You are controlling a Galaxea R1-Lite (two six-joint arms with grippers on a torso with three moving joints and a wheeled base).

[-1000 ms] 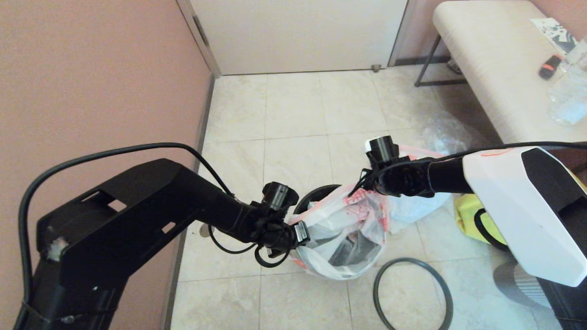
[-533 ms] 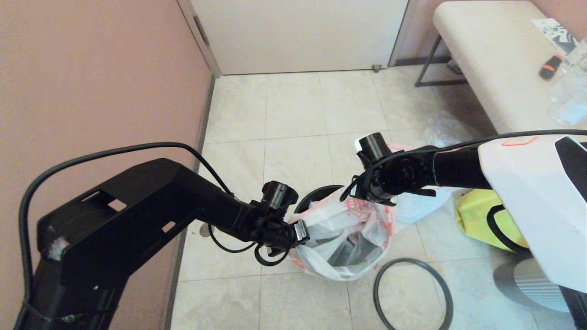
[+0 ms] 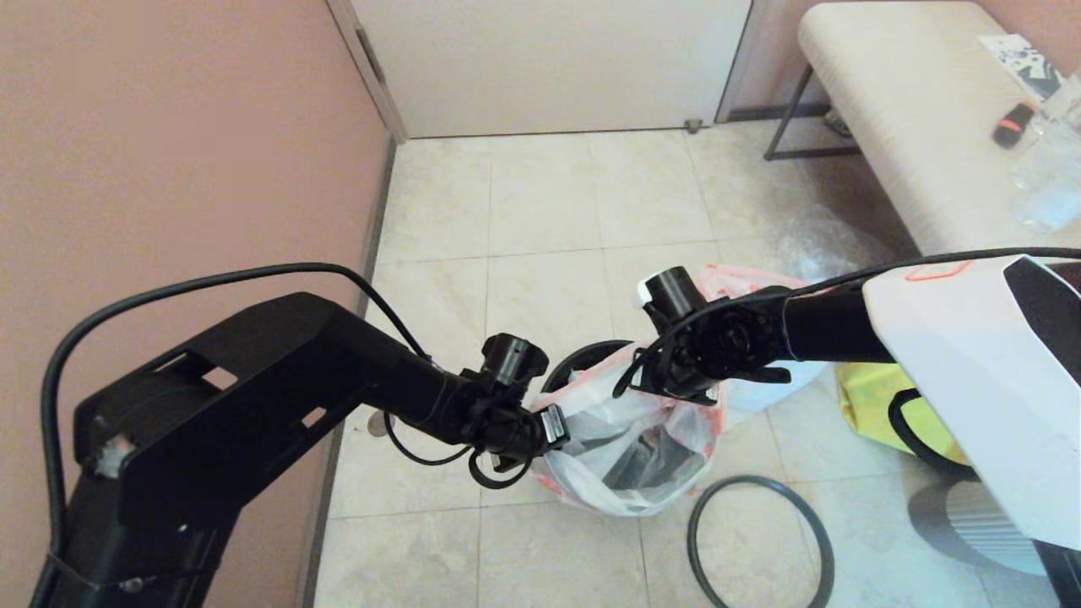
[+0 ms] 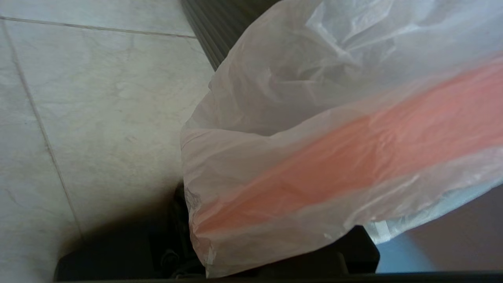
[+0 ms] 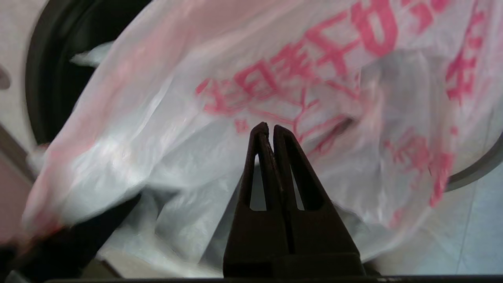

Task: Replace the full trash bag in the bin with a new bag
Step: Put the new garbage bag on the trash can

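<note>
The new bag, thin white plastic with an orange-pink rim and red print, hangs open over the black bin. My left gripper is shut on the bag's near-left rim. In the left wrist view the orange band drapes over the fingers and hides them. My right gripper is shut, with its tips against the printed far side of the bag and nothing between them. The full trash bag lies behind the right arm, mostly hidden. The bin's hoop lies on the floor.
A yellow tote bag sits to the right of the bin. A grey ribbed cylinder is at the lower right. A crumpled clear bag lies beside the bench. The wall runs close on the left.
My right gripper has moved left over the far side of the new bag. The left arm has stayed still.
</note>
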